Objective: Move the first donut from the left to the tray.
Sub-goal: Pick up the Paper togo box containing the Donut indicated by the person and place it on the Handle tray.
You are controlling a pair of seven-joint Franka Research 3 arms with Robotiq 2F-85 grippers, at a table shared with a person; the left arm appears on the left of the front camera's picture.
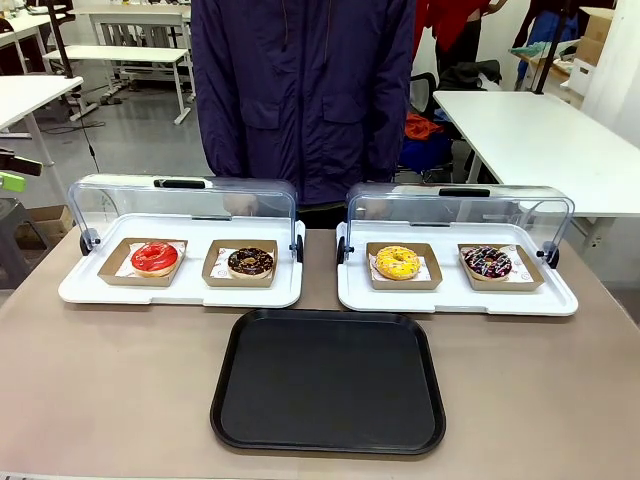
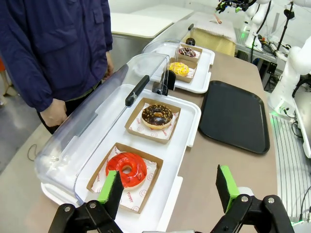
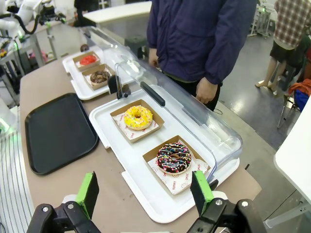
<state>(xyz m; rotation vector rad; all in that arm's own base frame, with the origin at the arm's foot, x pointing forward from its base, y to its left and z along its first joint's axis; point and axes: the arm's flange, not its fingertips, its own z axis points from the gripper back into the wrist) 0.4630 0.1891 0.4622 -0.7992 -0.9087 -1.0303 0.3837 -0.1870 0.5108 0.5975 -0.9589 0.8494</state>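
Observation:
The first donut (image 1: pixel 154 257) has glossy red glaze and rests in a square brown cardboard holder at the left end of the left white tray (image 1: pixel 80 291). My left wrist view has this red donut (image 2: pixel 127 169) just ahead of my left gripper (image 2: pixel 167 188), which hovers open off to the left of the tray. The black tray (image 1: pixel 328 380) lies flat at the table's front centre and also appears as the black tray (image 2: pixel 234 114) and black tray (image 3: pixel 54 132). My right gripper (image 3: pixel 145 191) stands open off to the right of the right white tray, holding nothing.
A chocolate donut (image 1: pixel 250 262) sits beside the red one. The right white tray (image 1: pixel 560 300) holds a yellow donut (image 1: pixel 397 262) and a sprinkled dark donut (image 1: pixel 488 263). Both clear lids (image 1: pixel 180 200) stand raised. A person in a dark jacket (image 1: pixel 300 90) stands at the far edge.

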